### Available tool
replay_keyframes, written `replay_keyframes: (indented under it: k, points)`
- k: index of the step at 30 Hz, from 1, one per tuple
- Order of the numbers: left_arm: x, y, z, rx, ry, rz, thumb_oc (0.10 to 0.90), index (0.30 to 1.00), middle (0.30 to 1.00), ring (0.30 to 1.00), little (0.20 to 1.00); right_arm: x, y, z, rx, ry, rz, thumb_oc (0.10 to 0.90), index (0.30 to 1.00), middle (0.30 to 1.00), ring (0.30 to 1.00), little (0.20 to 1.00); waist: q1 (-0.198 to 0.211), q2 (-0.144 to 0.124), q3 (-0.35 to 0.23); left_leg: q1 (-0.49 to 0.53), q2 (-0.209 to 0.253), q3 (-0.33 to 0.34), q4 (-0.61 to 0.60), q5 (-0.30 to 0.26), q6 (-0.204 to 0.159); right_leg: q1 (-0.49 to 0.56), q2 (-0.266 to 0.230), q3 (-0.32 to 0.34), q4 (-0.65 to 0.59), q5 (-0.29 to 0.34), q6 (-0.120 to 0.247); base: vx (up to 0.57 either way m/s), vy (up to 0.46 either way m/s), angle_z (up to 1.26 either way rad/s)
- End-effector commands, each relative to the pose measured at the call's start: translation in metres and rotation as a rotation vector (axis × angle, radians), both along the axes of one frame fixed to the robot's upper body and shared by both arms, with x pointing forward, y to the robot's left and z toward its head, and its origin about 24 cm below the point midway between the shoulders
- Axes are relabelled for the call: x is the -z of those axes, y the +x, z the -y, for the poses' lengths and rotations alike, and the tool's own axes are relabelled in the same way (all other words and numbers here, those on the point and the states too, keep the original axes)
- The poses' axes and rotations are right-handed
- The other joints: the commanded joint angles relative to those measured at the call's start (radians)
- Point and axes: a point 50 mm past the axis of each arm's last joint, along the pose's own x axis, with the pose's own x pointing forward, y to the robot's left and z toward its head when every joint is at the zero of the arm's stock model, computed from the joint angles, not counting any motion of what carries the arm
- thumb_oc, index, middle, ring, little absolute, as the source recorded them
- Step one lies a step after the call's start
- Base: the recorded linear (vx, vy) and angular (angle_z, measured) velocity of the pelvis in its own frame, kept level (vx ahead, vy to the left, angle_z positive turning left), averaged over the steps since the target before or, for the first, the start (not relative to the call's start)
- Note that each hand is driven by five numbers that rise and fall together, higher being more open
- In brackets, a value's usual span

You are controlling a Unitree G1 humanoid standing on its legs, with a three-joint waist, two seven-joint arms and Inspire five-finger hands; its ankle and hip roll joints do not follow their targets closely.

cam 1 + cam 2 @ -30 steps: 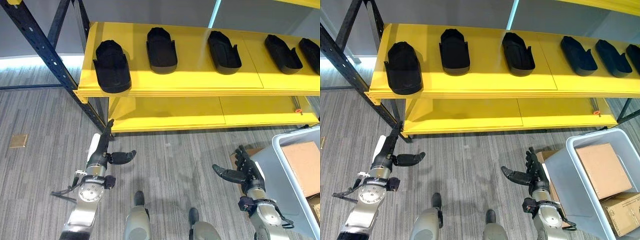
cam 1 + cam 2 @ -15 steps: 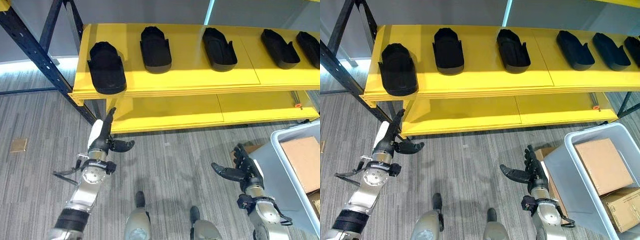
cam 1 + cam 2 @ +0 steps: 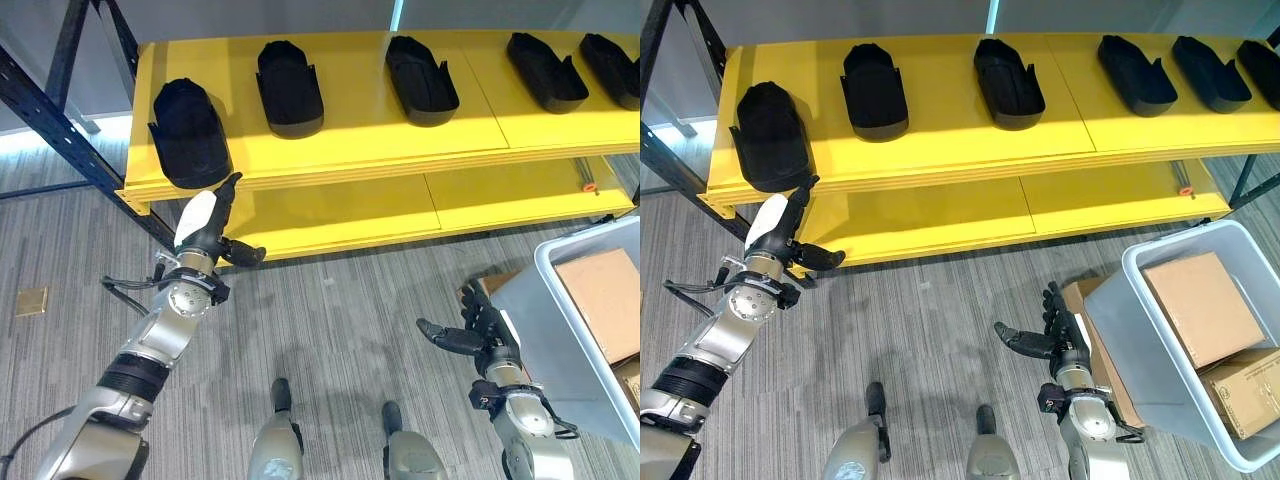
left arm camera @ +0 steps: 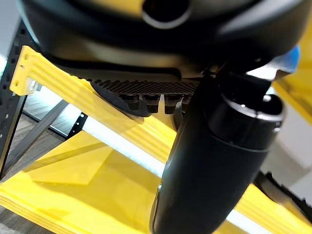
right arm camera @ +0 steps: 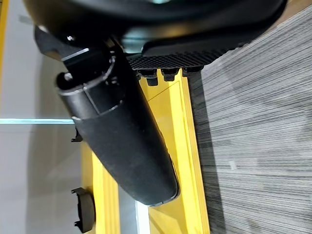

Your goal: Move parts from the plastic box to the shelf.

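Lying front-to-back, black parts [image 3: 189, 132] lined the yellow shelf [image 3: 340, 130] above both empty, loosely spread hands: left hand [image 3: 207, 238] near it, right hand [image 3: 478, 330] beside the plastic box [image 3: 1140, 345].

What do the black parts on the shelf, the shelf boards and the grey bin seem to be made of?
Black parts: probably moulded plastic, matte, with hollow shell shapes. Shelf boards: yellow-coated metal, stepped edges suggesting folded sheet steel. Bin: light grey plastic, smooth thin walls with a rolled rim.
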Motion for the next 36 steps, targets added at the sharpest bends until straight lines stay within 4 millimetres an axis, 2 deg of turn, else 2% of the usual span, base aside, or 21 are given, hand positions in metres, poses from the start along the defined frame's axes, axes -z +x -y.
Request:
replay_keyframes:
  k: [1, 5, 15, 21, 22, 25, 29, 36]
  points:
    - [-0.071, 0.01, -0.011, -0.015, 0.018, 0.26, 0.9, 1.0, 1.0, 1.0, 1.0, -0.052, 0.009, 0.012, 0.0, -0.082, 0.267, 0.9, 1.0, 1.0, 1.0, 1.0, 0.003, 0.007, -0.029, 0.073, 0.062, -0.07, 0.01, -0.042, -0.021, 0.05, -0.06, -0.013, 0.009, 0.136, -0.096, 0.0, 0.0, 0.0]
    - [-0.08, 0.015, -0.01, -0.005, 0.05, 0.253, 0.9, 1.0, 1.0, 1.0, 1.0, -0.052, 0.008, 0.011, -0.008, -0.082, 0.272, 0.9, 1.0, 1.0, 1.0, 1.0, -0.003, 0.007, -0.02, 0.074, 0.059, -0.069, 0.007, -0.042, -0.023, 0.045, -0.062, -0.012, 0.011, 0.137, -0.097, 0.0, 0.0, 0.0]
    - [-0.084, 0.018, -0.016, -0.02, 0.113, 0.226, 0.9, 1.0, 1.0, 1.0, 1.0, -0.052, 0.006, 0.011, -0.004, -0.079, 0.272, 0.9, 1.0, 1.0, 1.0, 1.0, -0.008, 0.002, -0.001, 0.073, 0.056, -0.067, 0.012, -0.04, -0.025, 0.039, -0.066, -0.013, 0.014, 0.137, -0.1, 0.0, 0.0, 0.0]
    - [-0.099, 0.02, -0.023, -0.042, 0.182, 0.24, 0.9, 1.0, 1.0, 1.0, 1.0, -0.052, 0.006, 0.011, -0.002, -0.074, 0.276, 0.9, 1.0, 1.0, 1.0, 1.0, -0.009, 0.0, 0.013, 0.066, 0.056, -0.071, 0.016, -0.039, -0.031, 0.036, -0.069, -0.015, 0.015, 0.139, -0.1, 0.0, 0.0, 0.0]
    - [-0.107, 0.02, -0.026, -0.051, 0.213, 0.25, 0.9, 1.0, 1.0, 1.0, 1.0, -0.051, 0.006, 0.01, -0.003, -0.069, 0.273, 0.9, 1.0, 1.0, 1.0, 1.0, -0.008, -0.001, 0.016, 0.065, 0.056, -0.072, 0.017, -0.039, -0.033, 0.035, -0.07, -0.018, 0.015, 0.139, -0.099, 0.0, 0.0, 0.0]
    - [-0.11, 0.021, -0.028, -0.053, 0.24, 0.247, 0.9, 1.0, 1.0, 1.0, 1.0, -0.05, 0.006, 0.01, -0.005, -0.066, 0.273, 0.9, 1.0, 1.0, 1.0, 1.0, -0.007, -0.001, 0.019, 0.064, 0.056, -0.073, 0.018, -0.04, -0.034, 0.036, -0.071, -0.019, 0.016, 0.139, -0.1, 0.01, -0.002, 0.02]
    - [-0.13, 0.023, -0.029, -0.062, 0.325, 0.262, 0.9, 1.0, 1.0, 1.0, 1.0, -0.049, 0.006, 0.009, -0.011, -0.063, 0.273, 0.9, 1.0, 1.0, 1.0, 1.0, -0.009, 0.006, 0.026, 0.072, 0.056, -0.076, 0.019, -0.048, -0.039, 0.044, -0.073, -0.023, 0.015, 0.134, -0.1, 0.01, 0.0, 0.03]
    - [-0.152, 0.024, -0.032, -0.079, 0.411, 0.274, 0.9, 1.0, 1.0, 1.0, 1.0, -0.048, 0.005, 0.008, -0.011, -0.057, 0.274, 0.9, 1.0, 1.0, 1.0, 1.0, -0.009, 0.009, 0.033, 0.071, 0.058, -0.079, 0.025, -0.047, -0.043, 0.041, -0.077, -0.023, 0.017, 0.136, -0.1, 0.0, 0.0, 0.0]
